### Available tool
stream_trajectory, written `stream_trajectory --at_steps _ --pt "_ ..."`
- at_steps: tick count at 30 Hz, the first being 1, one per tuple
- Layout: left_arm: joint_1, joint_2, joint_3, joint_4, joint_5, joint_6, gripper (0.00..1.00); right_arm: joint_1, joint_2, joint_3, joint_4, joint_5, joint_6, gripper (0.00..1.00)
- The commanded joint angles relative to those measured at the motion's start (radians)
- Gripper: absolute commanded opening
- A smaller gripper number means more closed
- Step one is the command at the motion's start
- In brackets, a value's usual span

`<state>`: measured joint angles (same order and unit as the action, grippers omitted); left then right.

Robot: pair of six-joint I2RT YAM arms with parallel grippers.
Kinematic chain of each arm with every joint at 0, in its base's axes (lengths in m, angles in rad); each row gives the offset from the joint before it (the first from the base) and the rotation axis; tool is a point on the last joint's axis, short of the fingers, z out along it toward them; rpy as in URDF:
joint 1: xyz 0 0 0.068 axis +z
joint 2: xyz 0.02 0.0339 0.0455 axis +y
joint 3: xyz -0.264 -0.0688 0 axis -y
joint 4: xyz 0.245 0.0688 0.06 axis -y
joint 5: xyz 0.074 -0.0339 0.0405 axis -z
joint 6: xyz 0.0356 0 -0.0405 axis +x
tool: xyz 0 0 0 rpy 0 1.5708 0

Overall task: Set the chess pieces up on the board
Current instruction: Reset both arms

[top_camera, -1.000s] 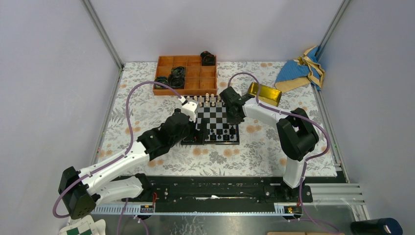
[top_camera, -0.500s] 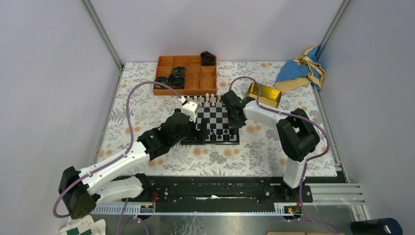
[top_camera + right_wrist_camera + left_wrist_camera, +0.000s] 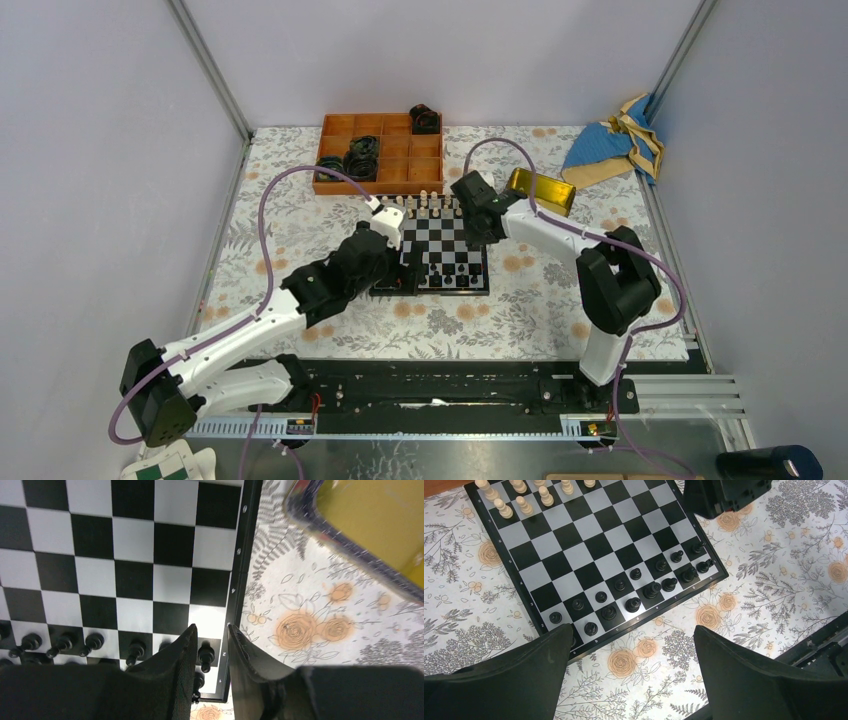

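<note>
The board (image 3: pixel 446 240) lies mid-table, cream chessmen (image 3: pixel 415 206) on its far rows. Several black chess pieces (image 3: pixel 633 604) stand in its two near rows. My left gripper (image 3: pixel 633 630) hangs wide open over the board's near edge (image 3: pixel 644 617), nothing between its fingers. My right gripper (image 3: pixel 211 627) is over the board's right edge, open. A black pawn (image 3: pixel 205 655) stands on a square below the gap, clear of both fingers. More black pieces (image 3: pixel 62 642) line the row to its left.
An orange compartment tray (image 3: pixel 395 170) with black coiled rings (image 3: pixel 360 155) sits behind the board. A gold box (image 3: pixel 540 192) lies right of the board, a blue and tan cloth (image 3: pixel 610 145) at the back right. Floral cloth (image 3: pixel 520 310) covers the table.
My right gripper's jaws have opened, leaving the black pawn standing on the board, and its wrist has shifted slightly back. The left arm has not moved.
</note>
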<state>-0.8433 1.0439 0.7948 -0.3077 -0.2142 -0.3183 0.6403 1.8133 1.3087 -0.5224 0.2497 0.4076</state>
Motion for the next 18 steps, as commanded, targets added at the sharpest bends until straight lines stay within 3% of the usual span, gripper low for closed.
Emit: stream_trajectory --at_steps 1,5,13,18 --pt "0.004 0.008 0.04 0.023 -0.043 0.034 0.99 -0.004 -0.079 0.069 0.022 0.085 -0.064 0.36" --pt "0.004 0.003 0.046 0.016 -0.061 0.035 0.99 -0.008 -0.113 0.058 0.019 0.124 -0.078 0.38" --pt "0.024 0.013 0.069 -0.012 -0.128 0.037 0.99 -0.008 -0.199 -0.002 -0.003 0.21 -0.07 0.58" --pt "0.05 0.007 0.082 -0.046 -0.189 0.023 0.99 -0.009 -0.267 -0.055 0.007 0.262 -0.06 0.62"
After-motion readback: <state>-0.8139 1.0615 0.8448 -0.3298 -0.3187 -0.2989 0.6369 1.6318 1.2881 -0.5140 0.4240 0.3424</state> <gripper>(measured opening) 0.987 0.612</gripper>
